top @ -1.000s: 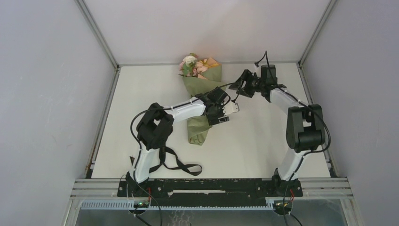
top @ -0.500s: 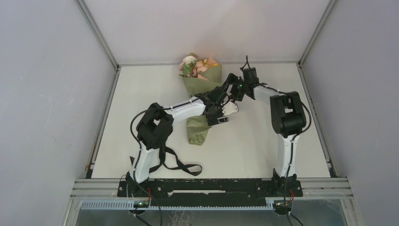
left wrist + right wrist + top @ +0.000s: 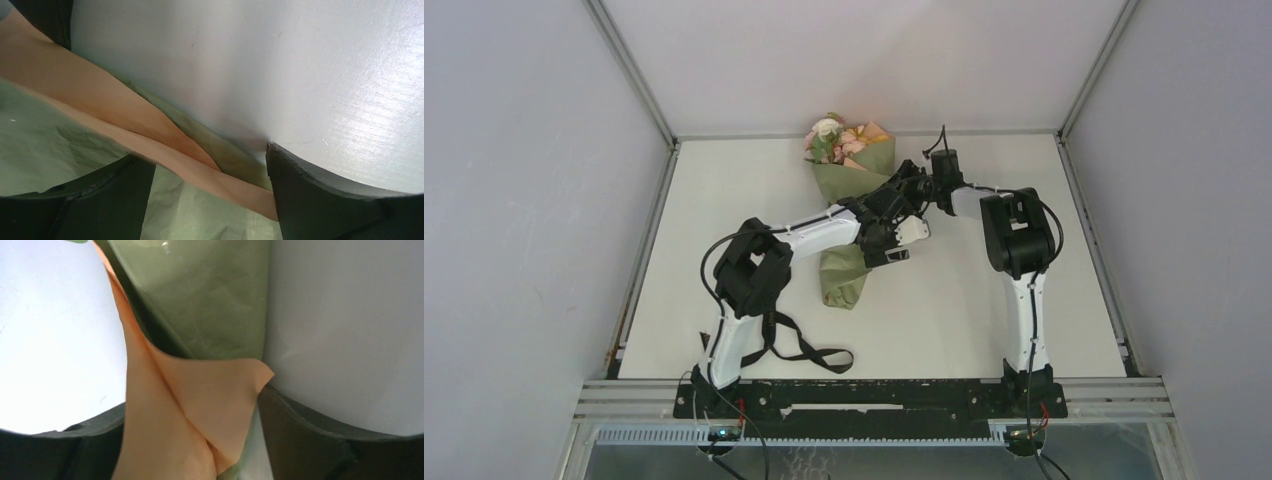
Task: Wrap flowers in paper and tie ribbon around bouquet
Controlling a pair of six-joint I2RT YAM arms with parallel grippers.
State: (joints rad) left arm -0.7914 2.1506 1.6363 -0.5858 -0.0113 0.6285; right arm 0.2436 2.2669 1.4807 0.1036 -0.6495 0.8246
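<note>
Left arm is bent at the elbow, forearm stretched right across the bouquet [image 3: 852, 176]; left gripper [image 3: 894, 232] is set low over its middle. Right arm is raised upright from its base, forearm swung left, right gripper [image 3: 902, 192] brought down just beside the left one. Left fingers [image 3: 320, 200] are spread wide, straddling the paper [image 3: 75, 95] edge. Right fingers [image 3: 305, 440] are also spread, with a peach flap [image 3: 200, 390] between them, not pinched. Bouquet is laid on the table [image 3: 964, 300], flowers [image 3: 836, 135] at the far edge. Ribbon [image 3: 809, 352] is left by the left arm's base.
</note>
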